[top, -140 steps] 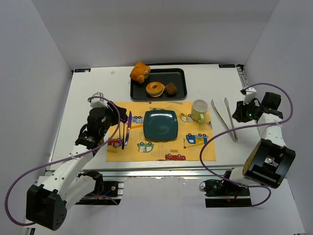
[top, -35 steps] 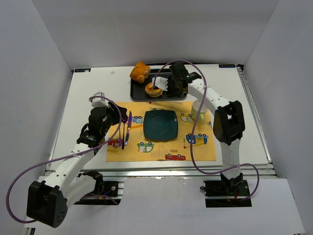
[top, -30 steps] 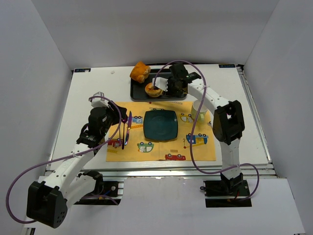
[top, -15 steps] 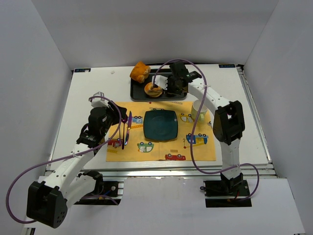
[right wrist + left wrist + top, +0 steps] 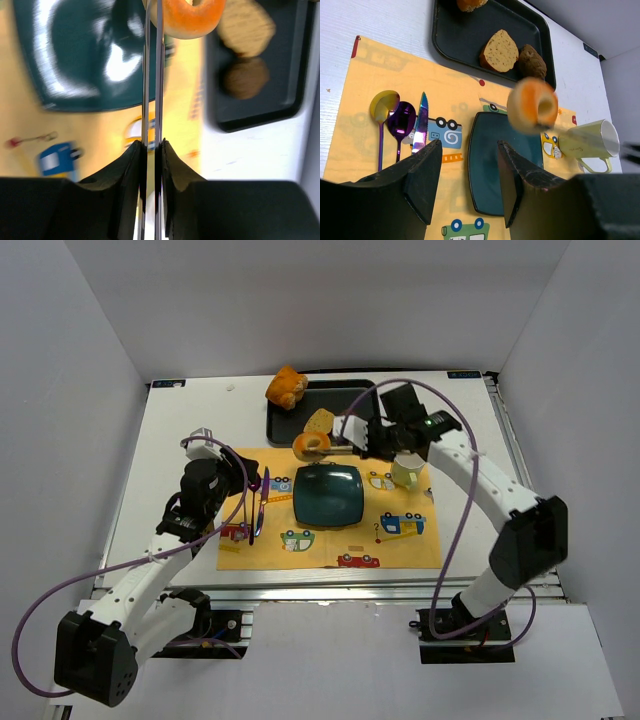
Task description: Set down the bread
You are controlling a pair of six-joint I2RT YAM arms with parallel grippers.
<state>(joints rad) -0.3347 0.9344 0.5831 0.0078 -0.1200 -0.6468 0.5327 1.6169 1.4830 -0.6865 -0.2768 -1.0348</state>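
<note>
The bread has split in two. A golden ring half (image 5: pixel 311 445) (image 5: pixel 532 105) (image 5: pixel 192 17) hangs pinched in the tips of metal tongs (image 5: pixel 340 439) (image 5: pixel 151 75), above the far edge of the teal plate (image 5: pixel 328 497) (image 5: pixel 490 170) (image 5: pixel 75 55). My right gripper (image 5: pixel 372 436) (image 5: pixel 151 146) is shut on the tongs' two arms. The other half (image 5: pixel 320 421) (image 5: pixel 499 50) (image 5: pixel 247 27), its speckled face showing, lies on the black tray (image 5: pixel 352 400). My left gripper (image 5: pixel 250 492) (image 5: pixel 469 150) is open and empty over the placemat, left of the plate.
A lumpy pastry (image 5: pixel 286 386) sits at the tray's far left corner and a dark ball (image 5: pixel 532 61) (image 5: pixel 245 77) beside the tray half. A pale green mug (image 5: pixel 407 472) (image 5: pixel 587 142) stands right of the plate. Two spoons and a knife (image 5: pixel 400 120) lie left of it.
The tongs closed on the bread on the tray. My right arm then drew back toward the plate with the ring half lifted; the speckled half stayed on the tray. Left arm still.
</note>
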